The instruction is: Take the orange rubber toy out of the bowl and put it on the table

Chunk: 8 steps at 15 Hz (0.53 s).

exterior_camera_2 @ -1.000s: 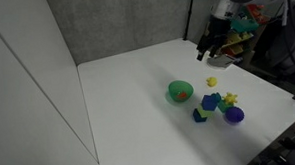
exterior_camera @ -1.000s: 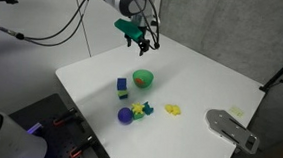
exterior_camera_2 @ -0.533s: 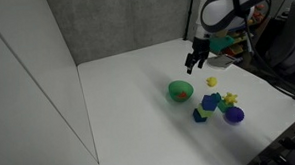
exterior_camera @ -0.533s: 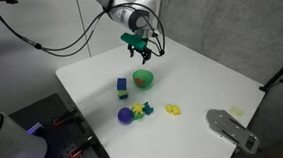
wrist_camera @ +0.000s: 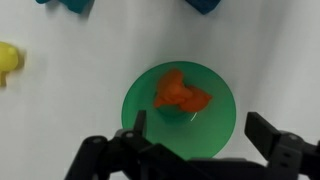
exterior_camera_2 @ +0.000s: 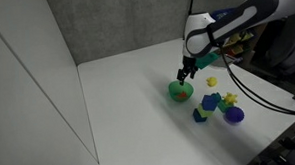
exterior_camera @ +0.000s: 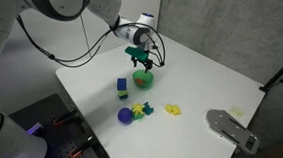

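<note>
My pincer point(wrist_camera: 196, 128) hangs spread wide above the bowl point(wrist_camera: 131, 98), fingers at 8 and 4 o'clock in the wrist view, ready to straddle the orange rubber toy point(wrist_camera: 180, 92) lying inside toward 12, not yet on the table point(wrist_camera: 60, 112)

The bowl point(wrist_camera: 138, 112) is unobstructed from above; only the gripper point(wrist_camera: 195, 130) hangs over it, its fingers spread almost as wide as the rim, on either side of the orange rubber toy point(wrist_camera: 180, 92). A blue-and-green block point(exterior_camera: 122, 86) stands just beside the bowl. The purple ball point(exterior_camera: 125, 115), green-and-yellow toy point(exterior_camera: 144, 109) and small yellow toy point(exterior_camera: 173, 110) crowd one side nearby. Elsewhere the table point(exterior_camera: 212, 79) holds only a grey metal plate and a yellowish note.
</note>
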{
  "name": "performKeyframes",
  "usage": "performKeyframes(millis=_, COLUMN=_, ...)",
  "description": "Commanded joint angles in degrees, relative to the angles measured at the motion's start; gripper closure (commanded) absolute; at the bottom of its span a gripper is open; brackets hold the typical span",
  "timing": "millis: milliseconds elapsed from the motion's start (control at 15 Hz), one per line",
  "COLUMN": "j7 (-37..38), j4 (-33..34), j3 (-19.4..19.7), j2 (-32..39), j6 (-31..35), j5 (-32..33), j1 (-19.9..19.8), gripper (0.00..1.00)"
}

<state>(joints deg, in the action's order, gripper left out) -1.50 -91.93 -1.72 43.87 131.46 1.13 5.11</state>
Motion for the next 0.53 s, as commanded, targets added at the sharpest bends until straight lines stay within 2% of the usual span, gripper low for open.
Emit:
performKeyframes(millis=0, j7=2.76, j4=7.06, j3=0.73, j2=6.08, j6=0.40, j5=0.67, j1=0.72, gripper=0.00)
performKeyframes(millis=467, j7=4.60, j4=14.12, j3=1.34, j2=13.68, j6=0.81, j5=0.97, j1=1.71, gripper=0.00)
